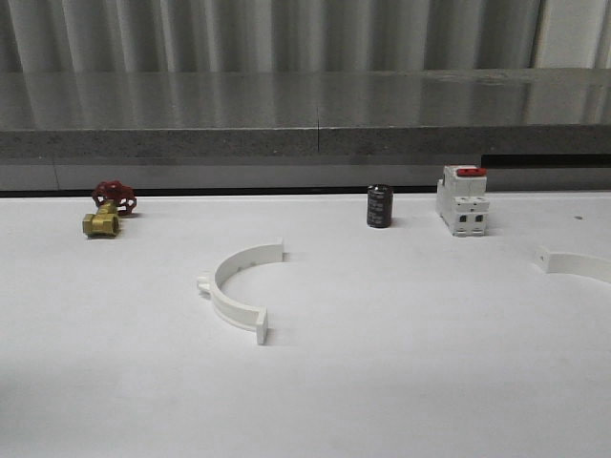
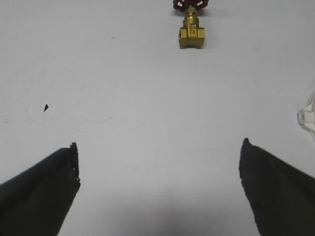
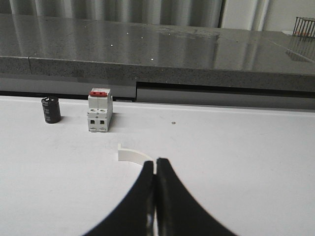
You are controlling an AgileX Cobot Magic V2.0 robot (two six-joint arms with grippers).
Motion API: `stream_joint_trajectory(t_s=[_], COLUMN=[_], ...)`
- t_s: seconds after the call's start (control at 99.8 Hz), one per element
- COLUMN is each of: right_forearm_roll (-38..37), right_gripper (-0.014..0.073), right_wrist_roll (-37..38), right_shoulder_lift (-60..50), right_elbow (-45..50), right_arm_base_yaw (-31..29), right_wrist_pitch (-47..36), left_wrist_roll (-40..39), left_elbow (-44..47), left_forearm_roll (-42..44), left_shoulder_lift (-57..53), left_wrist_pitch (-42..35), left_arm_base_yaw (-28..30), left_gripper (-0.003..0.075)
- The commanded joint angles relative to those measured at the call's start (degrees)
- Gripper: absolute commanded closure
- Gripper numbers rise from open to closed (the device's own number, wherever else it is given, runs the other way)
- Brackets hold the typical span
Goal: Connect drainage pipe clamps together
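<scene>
Two white clamp halves lie well apart on the white table [image 1: 401, 382]. Farthest left in the front view sits a brass valve [image 1: 101, 223] with a red handwheel, near the table's far edge. The left gripper [image 2: 158, 189] hovers over bare table with its black fingers [image 2: 42, 189] spread wide and nothing between them; in its wrist view the valve stands ahead of the gap, and a small white tab of the left clamp half [image 2: 307, 117] peeks in at the picture's edge, off to the side of one finger and not between the two. In the front view this left clamp half [image 1: 234, 290] lies flat left of the table's middle, its arc bulging toward the robot's left and its open side facing right; its two ends run from the far tab near the centre to the near tab closer to the camera. Further right stand a small black cylinder [image 1: 380, 206] and a white breaker [image 1: 462, 200] with a red top, both near the far edge. The right clamp half [image 1: 576, 263] lies at the right border of the front view, cut off there. The right gripper [image 3: 155, 169] has its fingers pressed together, empty; in its wrist view one end of that clamp half juts out just beyond the fingertips, the rest hidden behind them.
</scene>
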Motion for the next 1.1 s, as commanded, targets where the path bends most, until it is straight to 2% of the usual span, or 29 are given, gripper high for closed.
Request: stream_joint_trajectory(t_s=[0.0, 0.18, 0.25, 0.321, 0.411, 0.641, 0.872, 1.002, 1.092], right_forearm_roll=[-0.2, -0.2, -0.2, -0.2, -0.2, -0.2, 5.0, 4.7, 4.6], right_gripper=[0.0661, 0.0661, 0.0661, 0.0661, 0.0661, 0.0661, 0.0661, 0.0661, 0.0661], right_wrist_roll=[-0.2, -0.2, -0.2, -0.2, -0.2, -0.2, -0.2, -0.2, -0.2], right_shoulder_lift=[-1.2, -1.2, -1.2, -1.2, -1.2, -1.2, 2.8, 11.2, 18.4], right_elbow=[-1.0, -1.0, -1.0, -1.0, -1.0, -1.0, -4.3, -10.0, -15.8], right_arm_base_yaw=[0.0, 0.0, 0.0, 0.0, 0.0, 0.0, 0.0, 0.0, 0.0], right_wrist_pitch=[-5.2, -5.1, -4.9, -4.9, -4.9, -4.9, -4.0, -3.0, 2.0], left_wrist_roll=[0.1, 0.1, 0.1, 0.1, 0.1, 0.1, 0.1, 0.1, 0.1], left_elbow=[2.0, 8.3, 10.4, 12.4, 14.5, 15.8, 15.8, 15.8, 15.8], left_forearm_roll=[-0.9, -1.7, -2.2, -2.2, -2.2, -2.2, -2.2, -2.2, -2.2], left_shoulder_lift=[-6.0, -15.4, -19.0, -22.5, -26.3, -31.1, -31.2, -31.2, -31.2], left_wrist_pitch=[-4.6, -4.6, -4.5, -4.5, -4.5, -4.5, -4.5, -4.5, -4.5], left_arm_base_yaw=[0.3, 0.3, 0.3, 0.3, 0.3, 0.3, 0.3, 0.3, 0.3], left_gripper=[0.0092, 0.0098, 0.0131, 0.0196, 0.0328, 0.0736, 0.074, 0.074, 0.074])
